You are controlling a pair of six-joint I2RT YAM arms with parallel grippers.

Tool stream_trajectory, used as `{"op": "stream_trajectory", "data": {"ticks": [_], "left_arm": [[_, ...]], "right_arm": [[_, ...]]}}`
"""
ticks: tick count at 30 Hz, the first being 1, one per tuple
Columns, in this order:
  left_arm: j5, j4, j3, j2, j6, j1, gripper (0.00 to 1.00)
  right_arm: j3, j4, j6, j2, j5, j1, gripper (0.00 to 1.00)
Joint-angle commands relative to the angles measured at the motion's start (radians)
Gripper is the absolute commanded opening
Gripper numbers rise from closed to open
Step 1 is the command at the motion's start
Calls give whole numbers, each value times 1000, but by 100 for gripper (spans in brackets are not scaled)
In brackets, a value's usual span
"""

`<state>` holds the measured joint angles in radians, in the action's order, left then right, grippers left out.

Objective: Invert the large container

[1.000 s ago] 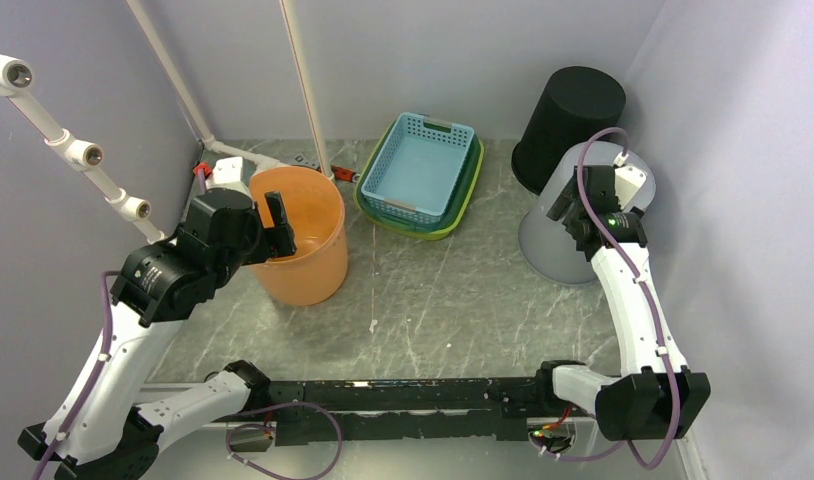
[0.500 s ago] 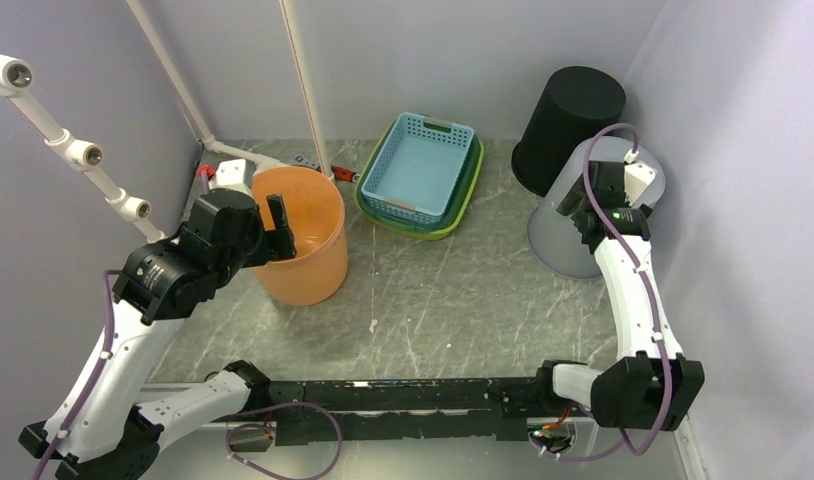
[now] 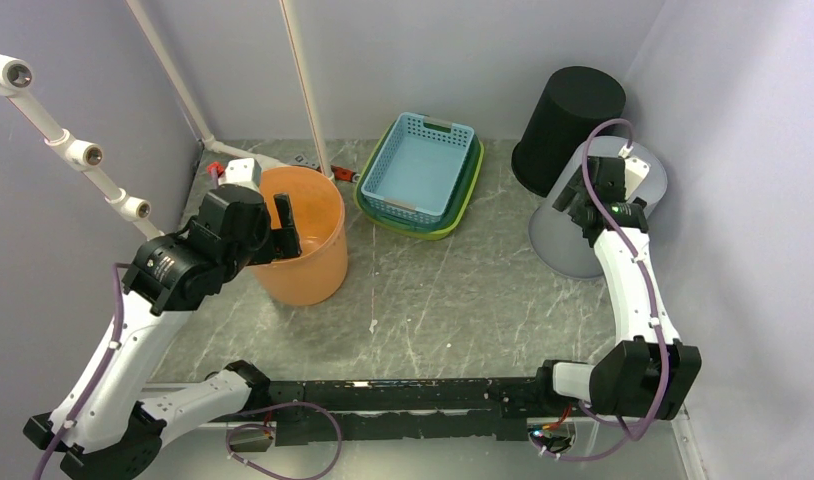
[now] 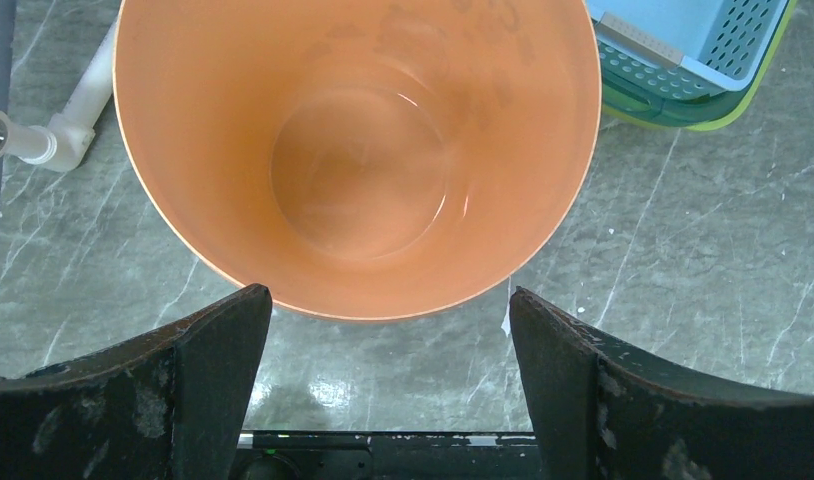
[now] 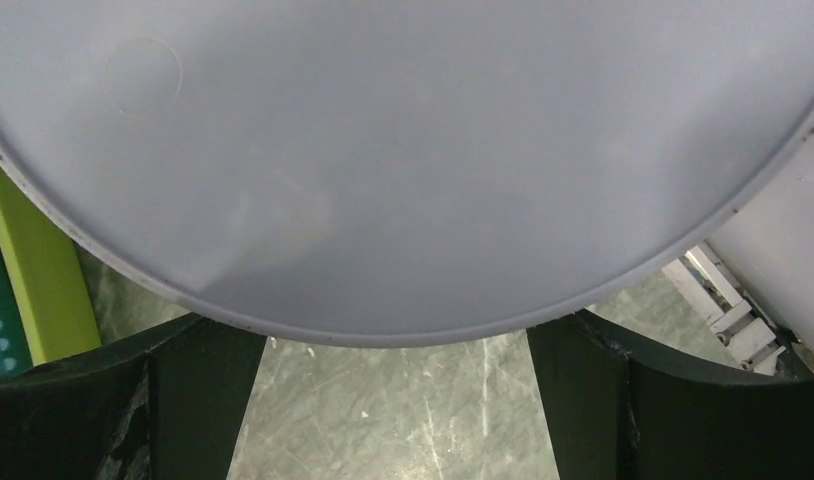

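On the grey marbled table [image 3: 433, 300], little has been altered in the last second: the left gripper [image 4: 383, 300] has been edged in over the near rim of the orange bucket [image 3: 318, 265], jaws spread wide, nothing held. That bucket is left standing mouth-up at the table's left, but the turning of the large grey one is judged done. The right gripper [image 5: 393, 345], likewise released, has been shifted slightly over the grey bucket [image 3: 563, 240], which rests base-up at the right.

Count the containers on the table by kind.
Buckets: 3 (orange bucket, grey bucket, black bucket)
Baskets: 3, nested (blue basket, teal basket, lime basket)
Total: 6
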<state>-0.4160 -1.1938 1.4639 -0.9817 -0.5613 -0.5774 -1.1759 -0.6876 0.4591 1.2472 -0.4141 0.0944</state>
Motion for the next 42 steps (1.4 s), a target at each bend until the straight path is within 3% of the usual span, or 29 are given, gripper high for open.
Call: {"op": "stream_trajectory", "data": {"ticks": [1, 11, 19, 23, 26, 34, 38, 42], "left_arm": [[5, 17, -12, 6, -6, -4, 94], [-21, 8, 6, -8, 10, -4, 94], [-18, 16, -1, -12, 12, -4, 94], [-27, 15, 4, -15, 11, -4, 94], [-45, 16, -4, -6, 0, -4, 94], [-69, 36, -13, -2, 1, -4, 94], [-67, 31, -16, -13, 4, -4, 94], [-86, 34, -23, -19, 30, -4, 94]], "right_arm": [[-16, 90, -27, -24, 54, 7, 100], [-18, 20, -6, -98, 74, 7, 100], [25, -49, 29, -220, 180, 7, 100], [34, -98, 54, -267, 270, 7, 100], [27, -124, 89, -310, 375, 5, 94], [107, 32, 193, -394, 748, -6, 90], [84, 30, 195, -345, 755, -100, 89], [41, 46, 198, -262, 674, -342, 90]]}}
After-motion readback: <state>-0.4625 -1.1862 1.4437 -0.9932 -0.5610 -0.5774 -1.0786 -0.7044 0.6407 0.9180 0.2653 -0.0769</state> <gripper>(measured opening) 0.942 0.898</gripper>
